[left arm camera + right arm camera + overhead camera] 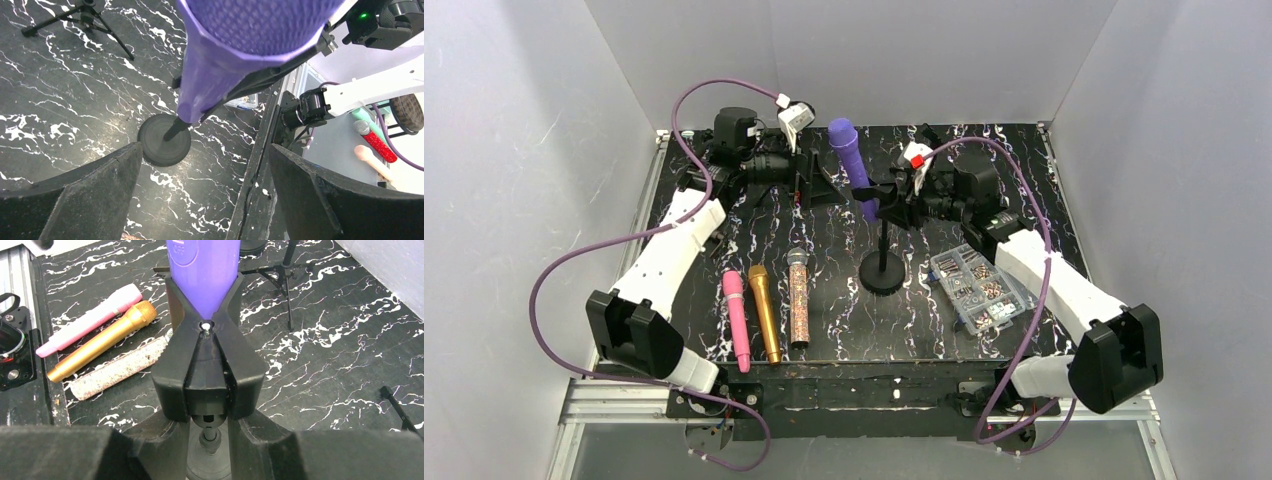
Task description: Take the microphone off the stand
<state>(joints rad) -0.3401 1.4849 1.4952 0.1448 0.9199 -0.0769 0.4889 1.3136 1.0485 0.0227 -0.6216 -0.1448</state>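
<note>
Purple microphone (848, 150) sits in the clip (209, 365) on the stand (883, 272), upper centre of top view. Right gripper (209, 425) jaws pinch the clip's base, probably to brace it. Left gripper (206, 165) jaws spread wide by the mic head, seemingly lining up for the pull.

Robotics lab test cell. Plain white panels (514, 150) box in a black marbled table (924, 330) on aluminium rails (624, 405). Purple cables (724, 82) loop off two white arms (669, 250).
</note>
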